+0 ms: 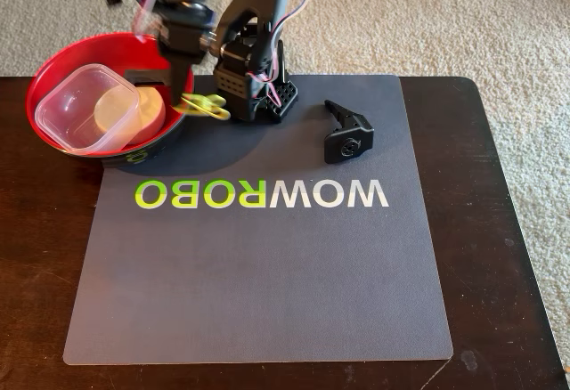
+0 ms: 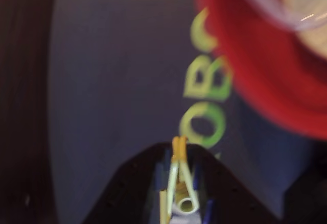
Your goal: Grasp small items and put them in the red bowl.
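The red bowl point(image 1: 62, 69) sits at the mat's back left; its rim also shows in the wrist view point(image 2: 265, 75). Inside it lie the clear square tub point(image 1: 85, 108) and the white round dish point(image 1: 151, 114). My gripper point(image 1: 191, 96) hangs just right of the bowl's rim, shut on the yellow-green clothespin point(image 1: 203, 105). In the wrist view the clothespin point(image 2: 181, 183) stands pinched between the black jaws of my gripper point(image 2: 179, 193). The black clamp part point(image 1: 347, 132) lies on the mat to the right of the arm base. The grey fabric roll is out of view.
A grey mat point(image 1: 267, 274) with WOWROBO lettering covers the dark wooden table point(image 1: 499, 230). The arm's black base point(image 1: 254, 78) stands at the mat's back edge. Beige carpet point(image 1: 445, 16) lies beyond the table.
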`<state>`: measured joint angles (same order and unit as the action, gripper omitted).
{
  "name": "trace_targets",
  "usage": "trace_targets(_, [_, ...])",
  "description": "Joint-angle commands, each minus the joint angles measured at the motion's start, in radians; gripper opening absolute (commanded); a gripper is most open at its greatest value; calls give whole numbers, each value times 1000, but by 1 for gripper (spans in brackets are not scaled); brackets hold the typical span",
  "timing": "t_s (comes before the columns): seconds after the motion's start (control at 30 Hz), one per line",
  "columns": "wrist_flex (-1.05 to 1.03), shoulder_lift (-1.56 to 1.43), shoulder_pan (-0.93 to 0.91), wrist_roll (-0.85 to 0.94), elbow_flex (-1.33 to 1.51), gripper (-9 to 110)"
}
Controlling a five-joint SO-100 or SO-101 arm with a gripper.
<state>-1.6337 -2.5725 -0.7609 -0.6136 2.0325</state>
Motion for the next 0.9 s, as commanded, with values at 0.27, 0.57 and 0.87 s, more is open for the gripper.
trace_targets(0.27, [61, 282, -727, -422, -6, 0])
trace_targets(0.57, [63, 434, -693, -428, -126, 15])
trace_targets(0.87, [-11, 324, -568, -433, -140, 24])
